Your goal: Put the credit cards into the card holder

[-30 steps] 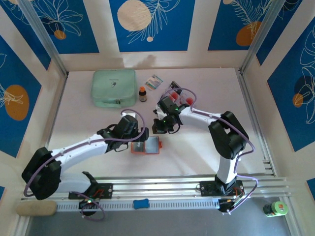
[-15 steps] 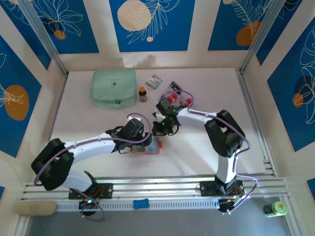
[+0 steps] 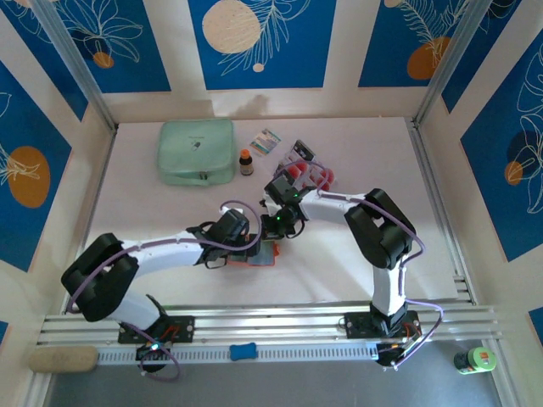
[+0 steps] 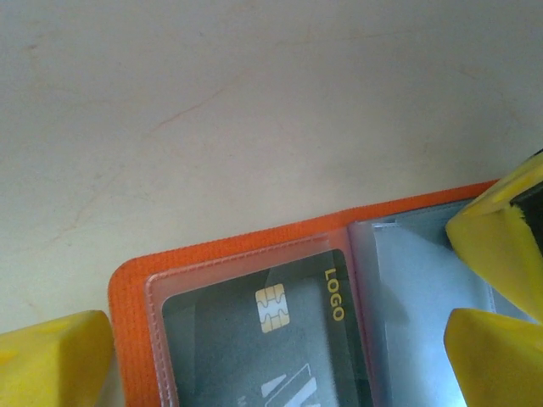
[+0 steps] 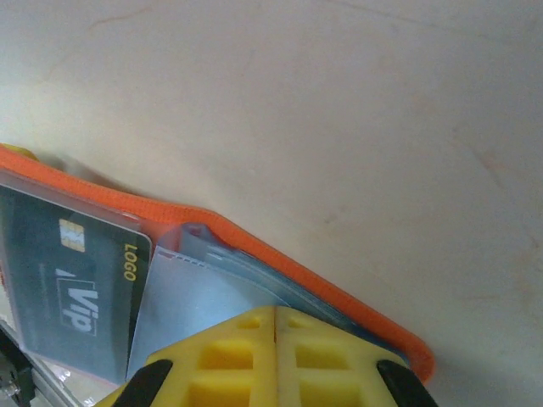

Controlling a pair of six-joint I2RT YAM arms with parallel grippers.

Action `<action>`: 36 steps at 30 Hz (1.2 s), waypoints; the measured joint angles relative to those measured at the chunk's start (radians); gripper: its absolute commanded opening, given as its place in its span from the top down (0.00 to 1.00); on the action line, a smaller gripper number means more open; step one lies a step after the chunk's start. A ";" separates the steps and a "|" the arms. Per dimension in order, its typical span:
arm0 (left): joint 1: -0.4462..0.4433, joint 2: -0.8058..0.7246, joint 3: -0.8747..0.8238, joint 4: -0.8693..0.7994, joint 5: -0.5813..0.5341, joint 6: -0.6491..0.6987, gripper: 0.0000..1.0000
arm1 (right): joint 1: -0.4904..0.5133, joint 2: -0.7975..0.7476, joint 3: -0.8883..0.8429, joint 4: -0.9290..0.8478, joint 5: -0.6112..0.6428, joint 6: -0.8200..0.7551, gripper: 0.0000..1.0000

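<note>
The orange card holder (image 3: 254, 259) lies open on the table, mostly covered by both grippers. In the left wrist view its orange edge (image 4: 254, 246) frames a clear pocket holding a dark card (image 4: 280, 339) with a gold chip and the word LOGO. My left gripper (image 4: 271, 360) is open and straddles that half. My right gripper (image 5: 276, 315) is shut, its yellow tips resting on the pale blue pocket leaves (image 5: 195, 301) of the other half of the card holder (image 5: 322, 271). A clear plastic pack (image 3: 307, 174) with round red things in it lies behind the right arm.
A mint-green zip pouch (image 3: 197, 151) lies at the back left. Beside it stand a small brown bottle (image 3: 246, 161) and a patterned packet (image 3: 266, 141). A yellow finger of the right gripper (image 4: 501, 242) shows at the right edge of the left wrist view.
My left gripper has come down onto the holder's left half. My right gripper has come down from behind onto its right half, so most of the holder is now covered.
</note>
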 measured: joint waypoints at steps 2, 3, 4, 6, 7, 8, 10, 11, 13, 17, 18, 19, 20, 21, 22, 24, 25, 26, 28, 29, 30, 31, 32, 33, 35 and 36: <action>0.000 0.002 -0.006 0.005 0.000 0.000 0.00 | 0.001 0.003 0.000 0.009 -0.009 0.004 1.00; 0.000 0.004 -0.008 0.007 0.000 0.000 0.00 | 0.001 0.003 0.000 0.011 -0.011 0.009 1.00; 0.000 0.006 -0.011 0.011 0.000 0.000 0.01 | 0.001 0.003 0.000 0.012 -0.012 0.012 1.00; 0.000 0.013 -0.021 0.024 -0.004 0.002 0.04 | 0.001 0.005 0.000 0.013 -0.014 0.014 1.00; 0.000 0.013 -0.023 0.027 -0.005 0.002 0.06 | 0.001 0.005 0.000 0.016 -0.018 0.016 1.00; 0.000 0.013 -0.024 0.030 -0.009 0.005 0.07 | 0.001 0.006 0.000 0.017 -0.019 0.019 1.00; -0.001 0.013 -0.030 0.038 -0.014 0.008 0.08 | 0.001 0.006 0.000 0.017 -0.022 0.020 1.00; -0.001 0.013 -0.034 0.043 -0.017 0.008 0.09 | 0.000 0.006 0.000 0.017 -0.022 0.020 1.00; -0.001 0.013 -0.038 0.050 -0.020 0.008 0.09 | 0.000 0.004 0.000 0.017 -0.021 0.024 0.99; -0.001 0.011 -0.048 0.066 -0.028 0.006 0.09 | -0.002 -0.024 -0.020 0.016 -0.014 0.044 0.82; -0.001 0.010 -0.050 0.071 -0.030 0.006 0.09 | -0.003 -0.037 -0.031 0.017 -0.012 0.049 0.79; -0.001 0.010 -0.052 0.072 -0.031 0.006 0.09 | -0.003 -0.048 -0.040 0.017 -0.010 0.057 0.76; -0.001 0.010 -0.053 0.074 -0.032 0.006 0.09 | -0.003 -0.056 -0.047 0.021 -0.010 0.065 0.74; -0.001 0.010 -0.054 0.076 -0.034 0.003 0.09 | -0.003 -0.063 -0.054 0.026 -0.009 0.071 0.71; -0.001 0.009 -0.055 0.077 -0.034 0.003 0.09 | -0.003 -0.067 -0.061 0.033 -0.009 0.078 0.70; -0.001 0.006 -0.057 0.079 -0.034 -0.001 0.09 | -0.003 -0.067 -0.070 0.042 -0.006 0.090 0.70; -0.001 0.004 -0.060 0.082 -0.034 -0.001 0.09 | -0.003 -0.067 -0.074 0.045 -0.006 0.093 0.70; -0.001 0.003 -0.062 0.085 -0.034 -0.001 0.09 | -0.003 -0.067 -0.076 0.047 -0.006 0.098 0.70; -0.001 0.003 -0.065 0.092 -0.035 -0.001 0.09 | -0.003 -0.066 -0.076 0.053 -0.006 0.103 0.70; -0.001 0.002 -0.066 0.094 -0.035 -0.001 0.09 | -0.003 -0.066 -0.076 0.057 -0.007 0.106 0.70; -0.001 0.000 -0.068 0.094 -0.035 -0.002 0.09 | -0.003 -0.064 -0.076 0.063 -0.007 0.106 0.70; -0.001 -0.002 -0.069 0.095 -0.035 -0.003 0.09 | -0.003 -0.063 -0.076 0.065 -0.009 0.106 0.70; -0.001 -0.003 -0.071 0.097 -0.035 -0.003 0.09 | -0.003 -0.060 -0.076 0.068 -0.011 0.106 0.71; -0.001 -0.003 -0.073 0.098 -0.035 -0.003 0.09 | -0.003 -0.057 -0.076 0.072 -0.014 0.106 0.72; -0.001 -0.003 -0.073 0.098 -0.035 -0.003 0.09 | -0.004 -0.052 -0.076 0.076 -0.022 0.107 0.73; -0.001 -0.003 -0.074 0.099 -0.035 -0.003 0.09 | -0.004 -0.051 -0.076 0.079 -0.025 0.109 0.74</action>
